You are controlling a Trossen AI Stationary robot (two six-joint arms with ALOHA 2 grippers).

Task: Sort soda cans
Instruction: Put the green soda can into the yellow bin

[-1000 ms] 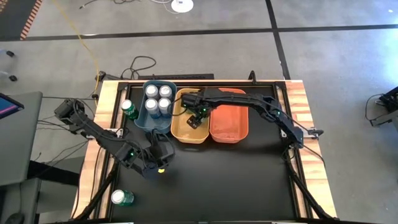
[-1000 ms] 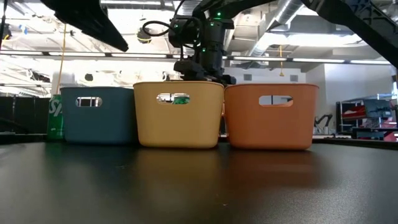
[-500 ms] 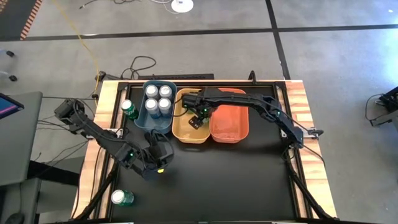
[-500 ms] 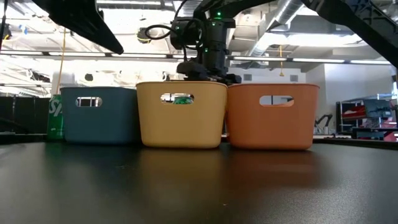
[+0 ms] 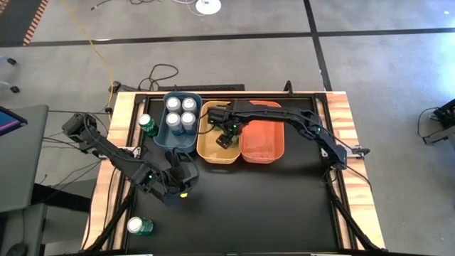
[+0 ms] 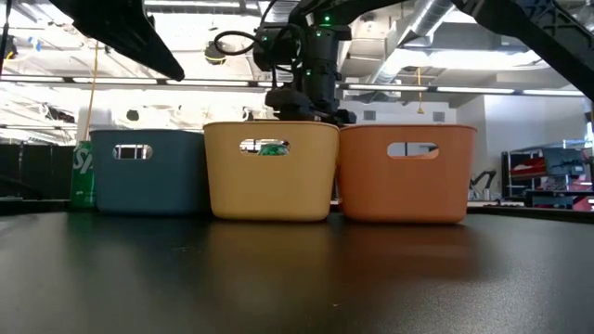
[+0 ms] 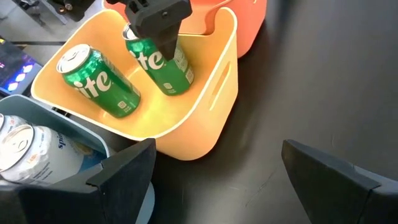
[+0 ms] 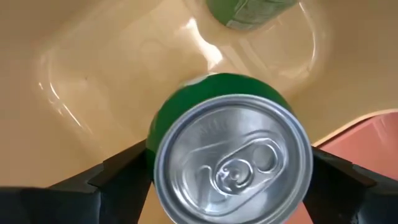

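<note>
From above, the yellow bin (image 5: pixel 217 142) is the landmark, standing mid-row between the blue bin (image 5: pixel 181 121) and the orange bin (image 5: pixel 261 140) on the dark worktop (image 5: pixel 256 203). Four silver-topped blue cans (image 5: pixel 180 112) fill the blue bin, so that colour looks sorted. The right gripper (image 5: pixel 226 136) hangs over the yellow bin's inside. One green can (image 5: pixel 147 125) stands outside the row, on the far side of the blue bin from the yellow one, and another green can (image 5: pixel 139 226) stands well away from the yellow bin at the worktop's near left corner. Those two appear to be what is left. The left gripper (image 5: pixel 179 186) waits on the open worktop just in front of the blue and yellow bins.

At table height, the right gripper (image 6: pixel 311 102) sits just above the yellow bin's (image 6: pixel 269 172) rim; green shows through its handle slot.

The left wrist view looks into the yellow bin (image 7: pixel 205 124): two green cans (image 7: pixel 99 81) stand inside, the second green can (image 7: pixel 163 65) right under the right gripper (image 7: pixel 158 18). The left jaws are spread wide and empty.

The right wrist view shows that can's silver top (image 8: pixel 231 163) between spread jaws, which flank it and seem to be letting go. The bin's walls are close around; straight up is the clear way out. The worktop in front of the yellow bin is bare.
</note>
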